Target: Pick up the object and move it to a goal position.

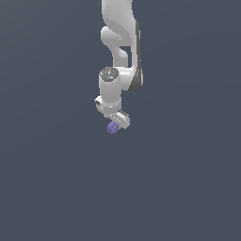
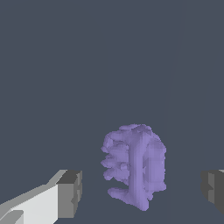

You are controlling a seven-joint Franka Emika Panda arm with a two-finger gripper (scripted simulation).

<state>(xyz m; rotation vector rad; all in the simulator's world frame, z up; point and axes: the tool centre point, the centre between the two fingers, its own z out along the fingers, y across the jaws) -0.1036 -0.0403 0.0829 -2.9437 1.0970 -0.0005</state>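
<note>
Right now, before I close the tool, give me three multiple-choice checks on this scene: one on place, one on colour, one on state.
1. Where is the object relative to the tool?
A. Between its fingers
B. Far off to one side
C. Resting on top of the arm

2. What colour is the object?
A. Red
B. Purple-lavender
C. Green

3. How do the tool's fingers stand?
A. Clamped on the object
B. Spread, with gaps on both sides
C. Shut with nothing between

Answers: 1 A, the wrist view shows it between the two pads. 2 B, both views show it purple. 3 B, bare background separates each pad from the lump.
</note>
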